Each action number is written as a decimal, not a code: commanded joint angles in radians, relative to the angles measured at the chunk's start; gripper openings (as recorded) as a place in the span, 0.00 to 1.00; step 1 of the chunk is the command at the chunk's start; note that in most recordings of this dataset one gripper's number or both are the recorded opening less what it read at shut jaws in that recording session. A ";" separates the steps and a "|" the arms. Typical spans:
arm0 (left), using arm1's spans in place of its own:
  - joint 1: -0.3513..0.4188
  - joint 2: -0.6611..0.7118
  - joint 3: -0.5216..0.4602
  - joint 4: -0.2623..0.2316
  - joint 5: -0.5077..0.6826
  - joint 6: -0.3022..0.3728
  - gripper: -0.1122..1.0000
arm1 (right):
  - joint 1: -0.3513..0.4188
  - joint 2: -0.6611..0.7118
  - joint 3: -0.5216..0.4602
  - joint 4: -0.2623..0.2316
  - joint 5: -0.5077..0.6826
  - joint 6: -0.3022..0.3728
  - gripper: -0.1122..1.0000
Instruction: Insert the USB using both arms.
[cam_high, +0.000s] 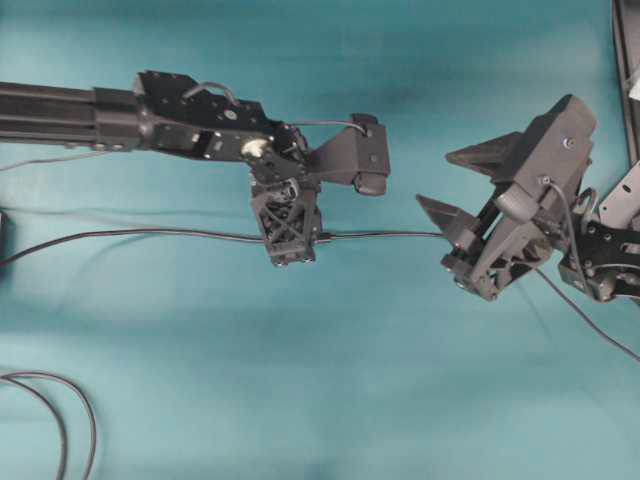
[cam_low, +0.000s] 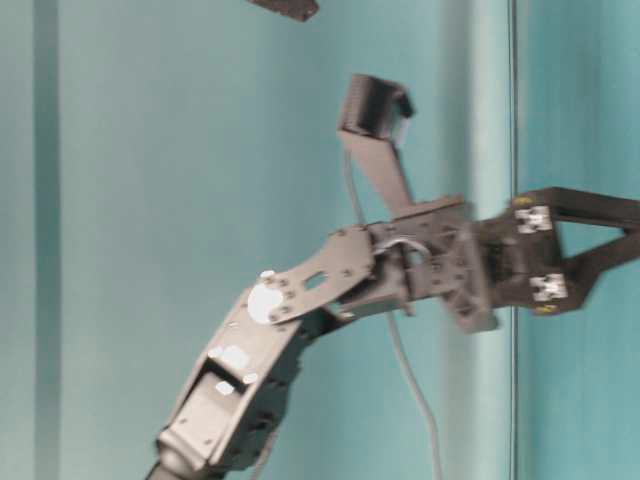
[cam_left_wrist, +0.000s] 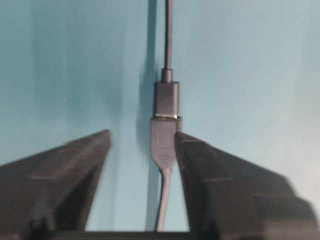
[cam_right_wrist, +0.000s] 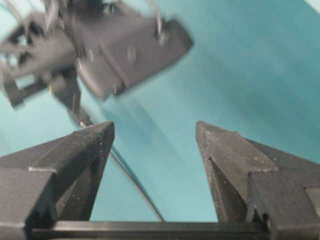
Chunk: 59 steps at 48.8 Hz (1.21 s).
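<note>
Left wrist view, nearest first: left gripper (cam_left_wrist: 142, 142) stands wide, its two dark fingers (cam_left_wrist: 65, 175) spread, with bare teal table (cam_left_wrist: 60, 60) showing between them. The USB (cam_left_wrist: 166, 97) lies on the table just past the fingertips, already seated in the black socket end (cam_left_wrist: 163, 142); a thin silver line marks the joint. The socket end lies against the inner edge of the right-hand finger; I cannot tell whether they touch. The other finger is well clear of it. The USB's thin cable (cam_left_wrist: 168, 35) runs straight away from the camera.

Right wrist view: right gripper (cam_right_wrist: 155, 137) is also wide, nothing between its fingers. A thin dark cable crosses the table under the gap. Beyond it the left arm's wrist is seen blurred.

Overhead view: the left gripper (cam_high: 290, 245) points down over the joined connectors (cam_high: 325, 238), roughly mid-table. The cable (cam_high: 140, 234) runs left from there, and another stretch (cam_high: 390, 235) runs right toward the right gripper (cam_high: 455, 185), which sits well apart from the joint. A looped dark cable (cam_high: 60, 400) lies at the lower left corner.

Table-level view: the left arm (cam_low: 300, 300) is tilted down; its open gripper (cam_low: 600, 255) is at the right.
</note>
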 joint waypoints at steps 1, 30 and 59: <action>-0.003 -0.104 0.009 0.005 -0.006 -0.032 0.90 | -0.003 -0.012 -0.002 -0.003 -0.025 0.009 0.75; -0.015 -0.581 0.403 0.005 -0.239 -0.253 0.88 | -0.285 -0.080 0.209 -0.003 -0.565 0.005 0.88; -0.170 -1.055 0.930 -0.002 -1.071 0.066 0.88 | -0.376 -0.370 0.407 -0.003 -0.764 -0.316 0.89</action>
